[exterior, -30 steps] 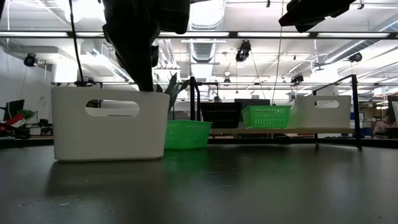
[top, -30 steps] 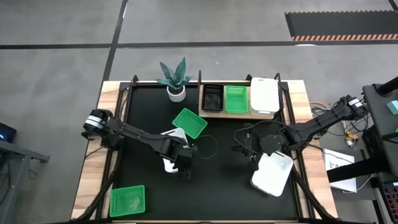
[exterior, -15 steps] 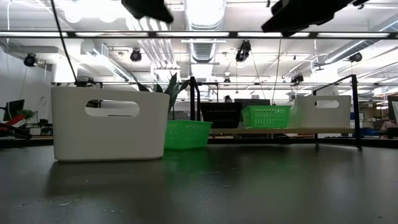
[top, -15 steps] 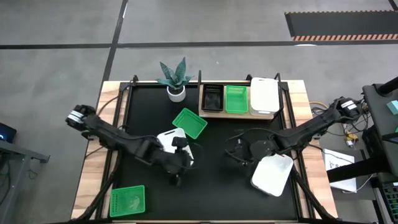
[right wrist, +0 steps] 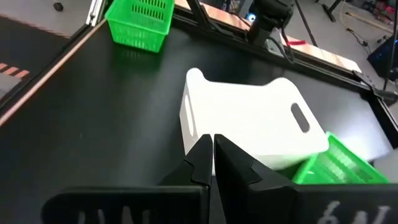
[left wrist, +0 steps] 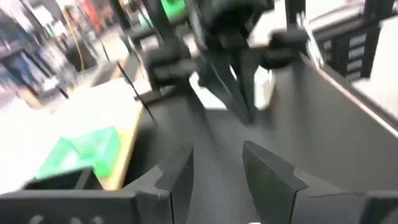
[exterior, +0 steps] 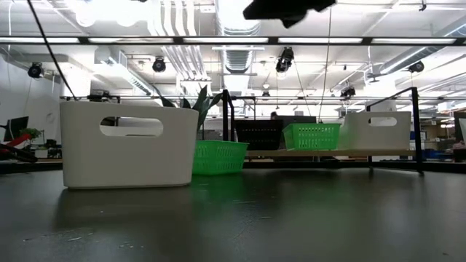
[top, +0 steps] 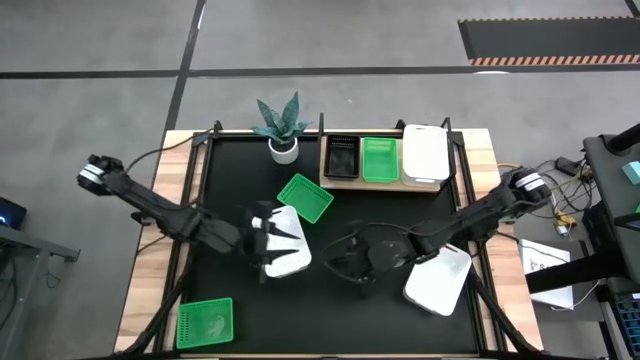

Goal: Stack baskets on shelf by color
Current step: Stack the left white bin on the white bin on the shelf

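Observation:
A white basket (top: pixel 287 247) stands on its base at mid table, also seen as the white basket (right wrist: pixel 249 124) and the white basket (exterior: pixel 129 144). My left gripper (top: pixel 260 242) hovers open at its left side, above table height; in the left wrist view the left gripper (left wrist: pixel 216 152) shows a clear gap. My right gripper (top: pixel 342 268) is shut to the basket's right, and the right gripper (right wrist: pixel 212 142) points at it without touching. A second white basket (top: pixel 437 280) lies near the right edge. The shelf (top: pixel 326 180) at the far edge carries black (top: pixel 341 157), green (top: pixel 378 158) and white (top: pixel 425 155) baskets.
A green basket (top: pixel 304 198) sits tilted just beyond the white one. Another green basket (top: pixel 205 323) rests at the near left corner. A potted plant (top: pixel 283 128) stands left of the shelf. Open black tabletop (top: pixel 360 215) lies between the baskets and the shelf.
My left gripper has risen off the mid-table white basket and drawn back toward the table's left edge; the basket has stayed in place. My right gripper has moved away from the right-hand white basket toward the table's left and slightly nearer.

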